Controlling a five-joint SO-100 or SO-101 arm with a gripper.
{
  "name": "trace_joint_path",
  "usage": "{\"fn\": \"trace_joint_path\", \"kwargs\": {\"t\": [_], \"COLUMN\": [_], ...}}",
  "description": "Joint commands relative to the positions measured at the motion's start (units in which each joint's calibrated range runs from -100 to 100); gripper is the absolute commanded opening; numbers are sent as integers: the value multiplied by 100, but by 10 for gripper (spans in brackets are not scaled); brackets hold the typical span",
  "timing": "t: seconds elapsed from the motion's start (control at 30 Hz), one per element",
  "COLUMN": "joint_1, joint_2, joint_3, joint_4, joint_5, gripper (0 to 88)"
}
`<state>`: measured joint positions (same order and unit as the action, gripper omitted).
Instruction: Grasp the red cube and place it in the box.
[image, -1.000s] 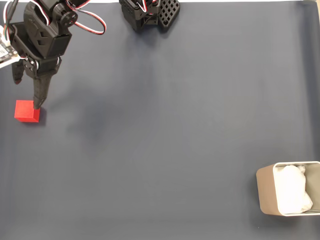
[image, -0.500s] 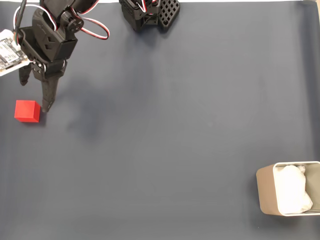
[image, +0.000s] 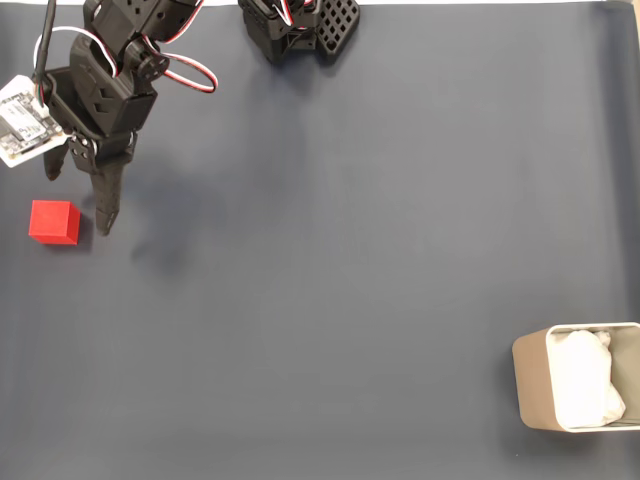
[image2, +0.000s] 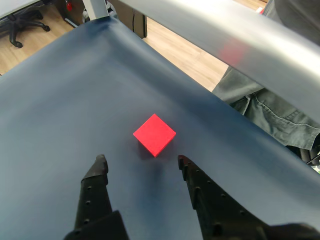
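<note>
Fixed view: the red cube (image: 54, 221) rests near the left edge of the dark mat (image: 330, 250). The gripper (image: 80, 200), fingers spread and empty, hangs just beside it. The box (image: 578, 389) occupies the lower-right corner, well apart across bare mat.

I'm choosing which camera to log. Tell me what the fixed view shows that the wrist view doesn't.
Fixed view alone: the box with its white lining at lower right, far across the mat from the cube, and the arm's base at the top edge.
Wrist view alone: a wooden floor and an office chair beyond the mat.
Both: the red cube on the dark mat, and the tool open, apart from it.
</note>
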<state>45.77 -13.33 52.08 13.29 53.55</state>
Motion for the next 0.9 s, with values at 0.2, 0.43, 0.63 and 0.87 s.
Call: {"fn": "trace_joint_path", "kwargs": {"t": [0.2, 0.43, 0.63, 0.87], "joint_1": [-17, -53, -74, -131], "joint_2": [337, 579, 822, 1082], "joint_3": [-98, -135, -290, -518], "joint_4": [-452, -632, -697, -763], "joint_5": [-39, -59, -98, -147], "gripper": [339, 344, 344, 345]}}
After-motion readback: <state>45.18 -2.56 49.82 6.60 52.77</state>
